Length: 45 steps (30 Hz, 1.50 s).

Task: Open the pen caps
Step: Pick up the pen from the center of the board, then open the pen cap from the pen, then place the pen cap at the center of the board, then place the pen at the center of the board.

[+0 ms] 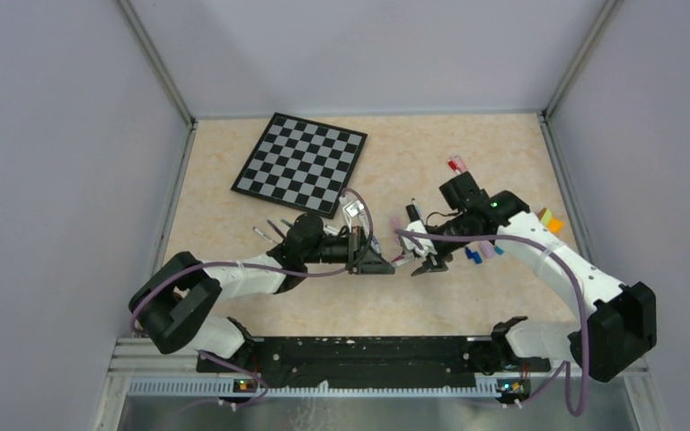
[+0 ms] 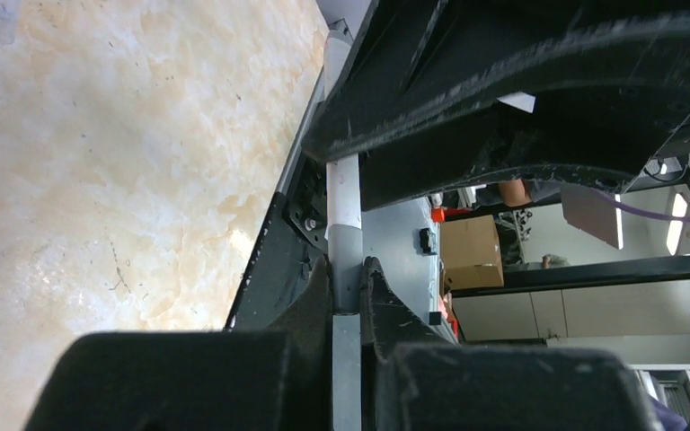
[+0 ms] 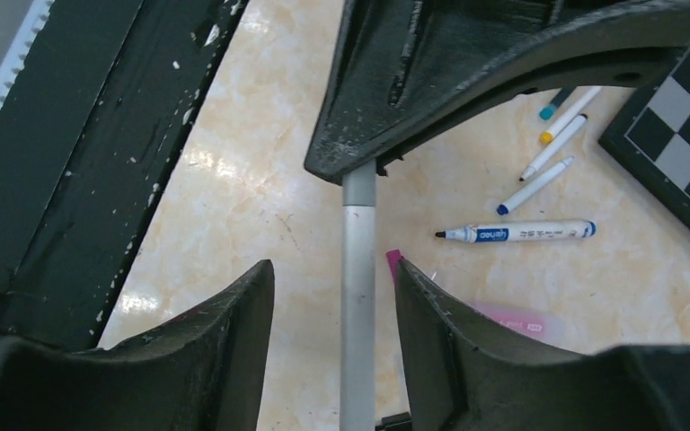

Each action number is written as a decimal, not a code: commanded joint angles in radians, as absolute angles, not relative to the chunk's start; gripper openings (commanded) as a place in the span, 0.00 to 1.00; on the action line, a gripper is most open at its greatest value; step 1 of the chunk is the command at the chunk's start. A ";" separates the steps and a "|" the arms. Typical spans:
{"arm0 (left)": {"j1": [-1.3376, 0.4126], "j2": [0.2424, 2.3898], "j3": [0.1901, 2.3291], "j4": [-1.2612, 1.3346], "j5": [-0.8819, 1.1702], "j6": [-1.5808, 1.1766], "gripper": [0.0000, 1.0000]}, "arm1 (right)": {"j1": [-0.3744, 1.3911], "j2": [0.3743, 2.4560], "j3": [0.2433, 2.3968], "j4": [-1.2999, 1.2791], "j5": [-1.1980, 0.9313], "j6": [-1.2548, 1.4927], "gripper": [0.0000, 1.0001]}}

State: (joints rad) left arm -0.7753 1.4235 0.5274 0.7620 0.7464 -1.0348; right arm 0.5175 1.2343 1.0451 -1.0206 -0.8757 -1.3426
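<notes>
My left gripper (image 1: pixel 384 262) is shut on a grey-and-white pen (image 2: pixel 345 202), with its fingertips (image 2: pixel 319 287) pinching the grey section. The pen (image 3: pixel 358 269) runs straight out into my right gripper (image 3: pixel 334 267), which stands open around it with a gap on both sides. In the top view the two grippers meet tip to tip at mid-table, the right gripper (image 1: pixel 428 265) just right of the left one. Loose pen caps (image 1: pixel 476 255) in blue and purple lie under the right arm, and a red cap (image 1: pixel 455 164) lies farther back. Whether the held pen carries a cap I cannot tell.
A chessboard (image 1: pixel 301 163) lies at the back left. An uncapped blue-labelled marker (image 3: pixel 517 233), several thin pens (image 3: pixel 552 153) and a pink pen (image 3: pixel 503 316) lie on the table below the grippers. A yellow-orange block (image 1: pixel 550 218) sits at the right.
</notes>
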 commanded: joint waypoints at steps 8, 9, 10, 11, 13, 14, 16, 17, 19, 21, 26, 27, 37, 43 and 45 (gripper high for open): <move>-0.782 1.457 0.558 0.872 0.782 -1.081 0.00 | 0.615 1.275 1.047 -0.968 -0.773 -1.318 0.13; -0.782 1.452 0.554 0.869 0.779 -1.081 0.00 | 0.616 1.275 1.055 -0.970 -0.764 -1.312 0.04; -0.782 1.446 0.549 0.861 0.775 -1.077 0.00 | 0.617 1.273 1.059 -0.973 -0.750 -1.307 0.00; -0.779 1.435 0.543 0.853 0.777 -1.073 0.00 | 0.617 1.269 1.064 -0.979 -0.715 -1.306 0.00; -0.767 1.421 0.514 0.866 0.795 -1.082 0.00 | 0.603 1.259 1.062 -1.002 -0.637 -1.341 0.00; -0.754 1.415 0.493 0.893 0.815 -1.101 0.00 | 0.579 1.249 1.046 -1.005 -0.611 -1.358 0.00; -0.720 1.405 0.451 0.948 0.867 -1.136 0.00 | 0.488 1.228 1.023 -1.000 -0.636 -1.387 0.00; -0.707 1.397 0.432 0.957 0.891 -1.146 0.00 | 0.443 1.213 1.010 -0.994 -0.662 -1.395 0.00; -0.689 1.373 0.408 0.938 0.926 -1.142 0.00 | 0.391 1.181 0.969 -0.963 -0.679 -1.393 0.00; -0.677 1.343 0.398 0.885 0.947 -1.118 0.00 | 0.366 1.152 0.925 -0.927 -0.665 -1.382 0.00; -0.654 1.251 0.424 0.644 0.917 -0.974 0.00 | 0.294 1.130 0.874 -0.850 -0.700 -1.290 0.00; -0.654 1.231 0.435 0.589 0.896 -0.939 0.00 | 0.271 1.129 0.867 -0.802 -0.729 -1.233 0.00; -0.652 1.053 0.428 0.449 0.689 -0.790 0.00 | 0.165 1.127 0.803 -0.532 -0.833 -0.766 0.00; -0.652 0.982 0.387 0.454 0.615 -0.767 0.00 | 0.166 1.159 0.816 -0.681 -1.040 -0.958 0.00; -0.653 0.968 0.377 0.412 0.586 -0.754 0.00 | 0.202 1.164 0.809 -0.758 -1.072 -1.066 0.00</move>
State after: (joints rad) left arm -0.6559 1.0035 0.4011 0.4381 0.6632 -0.8036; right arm 0.1680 1.1549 0.8055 -0.6331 -0.8951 -0.8867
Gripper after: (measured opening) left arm 0.061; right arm 0.070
